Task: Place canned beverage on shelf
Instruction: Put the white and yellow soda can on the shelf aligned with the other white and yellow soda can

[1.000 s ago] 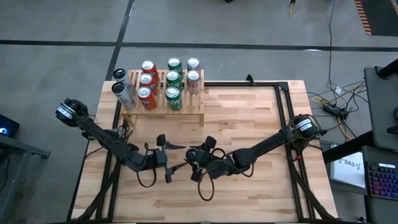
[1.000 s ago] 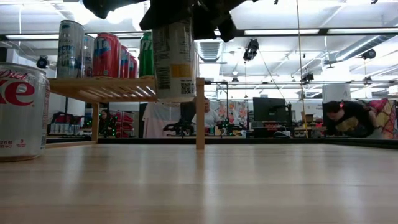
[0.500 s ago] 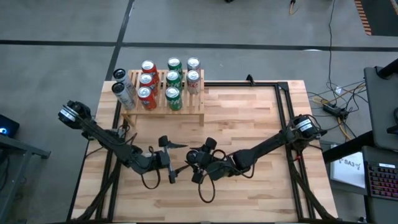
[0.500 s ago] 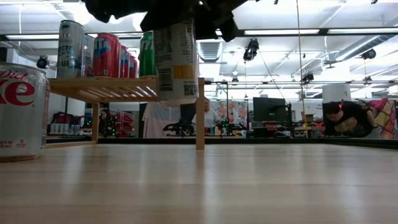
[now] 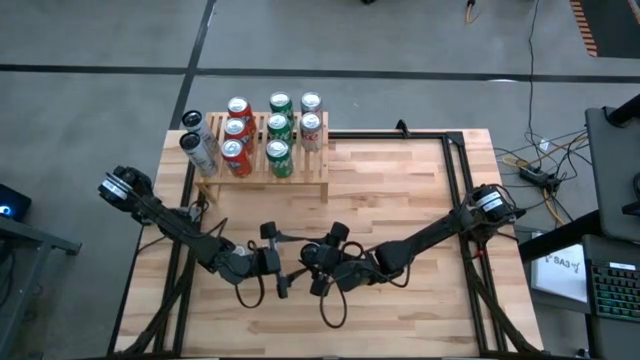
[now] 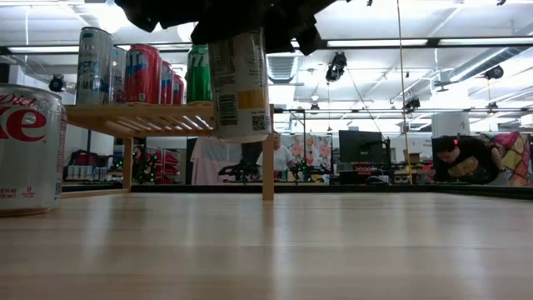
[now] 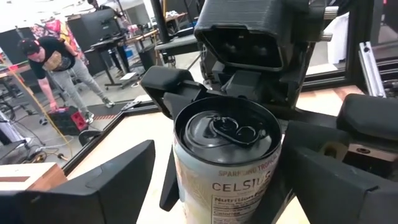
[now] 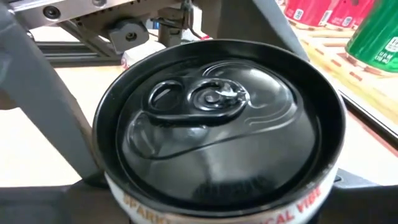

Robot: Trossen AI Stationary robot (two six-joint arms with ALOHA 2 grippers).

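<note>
A pale canned beverage (image 6: 240,83) marked CELSIUS hangs in the air in front of the shelf, top up; it also shows in the left wrist view (image 7: 227,162). My right gripper (image 5: 318,262) is shut on it from the side. My left gripper (image 5: 277,262) is open, with one finger (image 7: 81,186) on each side of the can and a gap showing beside it. The light-wood slatted shelf (image 5: 305,168) stands at the table's far left on its legs and carries several red, green and silver cans (image 5: 270,130). My right gripper pinches the can's upper wall, just below the top rim (image 8: 118,186), between its two fingers (image 8: 43,99). The fingers come from the side, tilted a little down. The can hangs below them, clear of the table, tilted a little off upright.
Two silver cans (image 5: 197,140) stand at the shelf's left end. A Diet Coke can (image 6: 29,150) stands on the table close to the low camera. Bare wooden table top (image 5: 400,190) lies to the right of the shelf. A person (image 6: 462,154) bends over in the room behind.
My left gripper has gone toward the table's right edge and a little toward its near edge, closing in on the can held by my right gripper, and its fingers now flank the can. The can has tipped a little off upright.
</note>
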